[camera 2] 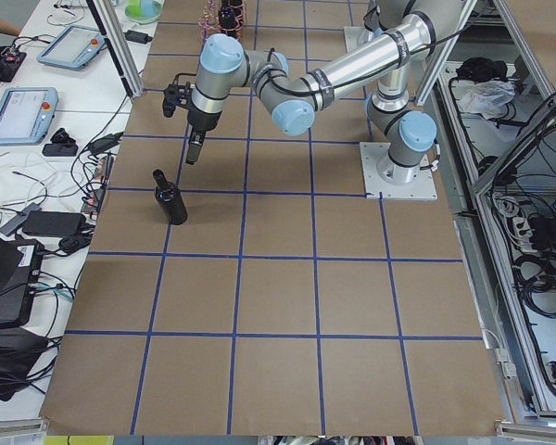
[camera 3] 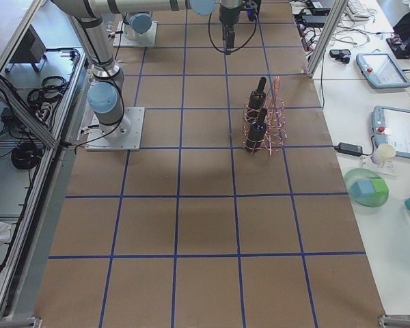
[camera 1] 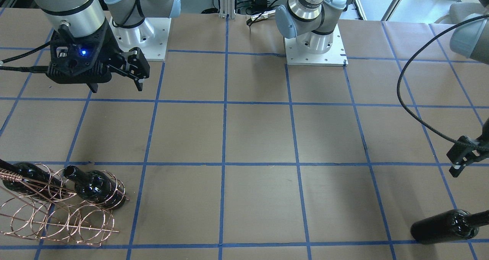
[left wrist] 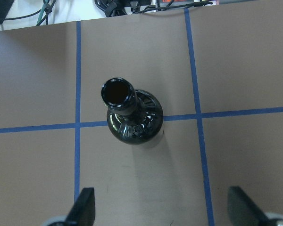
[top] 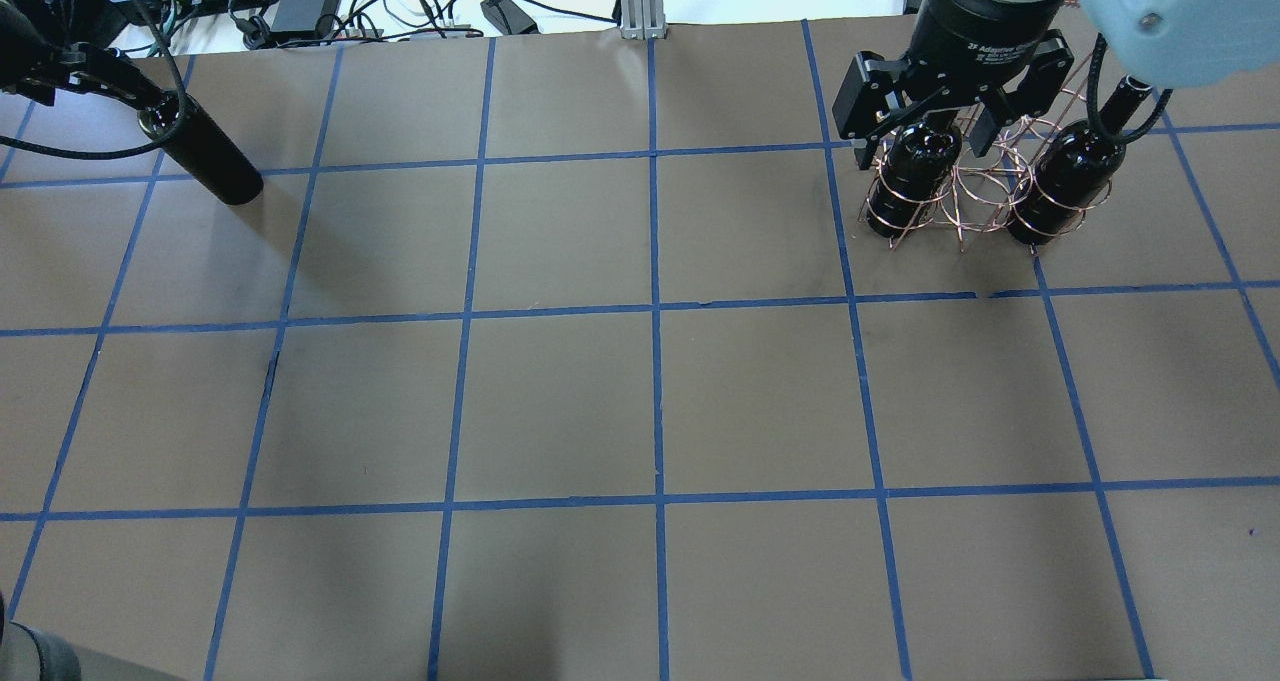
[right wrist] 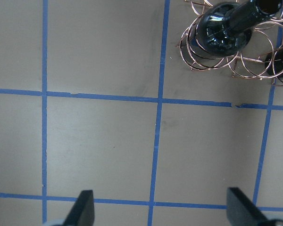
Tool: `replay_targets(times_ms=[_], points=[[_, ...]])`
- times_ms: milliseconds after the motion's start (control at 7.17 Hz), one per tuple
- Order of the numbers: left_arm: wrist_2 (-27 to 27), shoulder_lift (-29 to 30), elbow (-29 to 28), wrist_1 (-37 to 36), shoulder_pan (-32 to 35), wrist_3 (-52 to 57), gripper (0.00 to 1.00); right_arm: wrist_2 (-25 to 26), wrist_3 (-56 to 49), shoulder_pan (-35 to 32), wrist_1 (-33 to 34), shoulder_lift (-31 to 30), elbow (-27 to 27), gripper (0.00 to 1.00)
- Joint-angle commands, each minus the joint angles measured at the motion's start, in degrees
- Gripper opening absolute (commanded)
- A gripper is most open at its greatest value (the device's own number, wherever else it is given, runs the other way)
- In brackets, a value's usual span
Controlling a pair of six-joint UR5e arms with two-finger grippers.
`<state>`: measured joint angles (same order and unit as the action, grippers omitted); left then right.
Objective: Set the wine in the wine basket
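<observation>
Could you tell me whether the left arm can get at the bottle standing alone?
Probably yes: the left gripper hovers above the bottle, jaws open, with nothing between them.

Bright, even light from above falls on the brown paper-covered desk [top: 560, 401], leaving only soft, faint shadows. The glossy near-black glass wine bottle [top: 205, 156] that stands alone throws a pale shadow toward the robot. In the left wrist view small white glints sit on its shoulder, and the dark fingertips [left wrist: 85, 209] of the left hand [left wrist: 163, 207] are blurred at the bottom edge. A small blue light [camera 1: 82, 52] glows sharply.
</observation>
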<state>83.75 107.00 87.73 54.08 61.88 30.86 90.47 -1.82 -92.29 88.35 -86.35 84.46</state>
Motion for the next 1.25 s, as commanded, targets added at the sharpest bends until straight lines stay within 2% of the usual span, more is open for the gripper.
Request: replay_targets(times_ms=[0, 418, 837, 976, 1115], points=[[0.2, 3.9, -1.3, -3.8, 0.0, 2.2, 0.99, 0.1, 0.1, 0.0, 0.0, 0.0, 0.0, 1.00], [-0.5, 9.3, -6.9, -5.6, 0.1, 4.3, 0.99, 0.2, -0.3, 0.0, 0.0, 0.1, 0.0, 1.00], [-2.5, 11.0, -7.7, -5.7, 0.2, 4.0, 0.98, 0.2, -0.6, 0.0, -0.1, 0.2, 0.0, 1.00], [-3.5, 11.0, -7.8, -5.7, 0.3, 4.0, 0.94, 0.2, -0.7, 0.0, -0.1, 0.2, 0.0, 1.00], [-3.5, 11.2, -7.8, -5.8, 0.8, 4.0, 0.83, 0.2, -0.7, 0.0, -0.1, 0.2, 0.0, 1.00]])
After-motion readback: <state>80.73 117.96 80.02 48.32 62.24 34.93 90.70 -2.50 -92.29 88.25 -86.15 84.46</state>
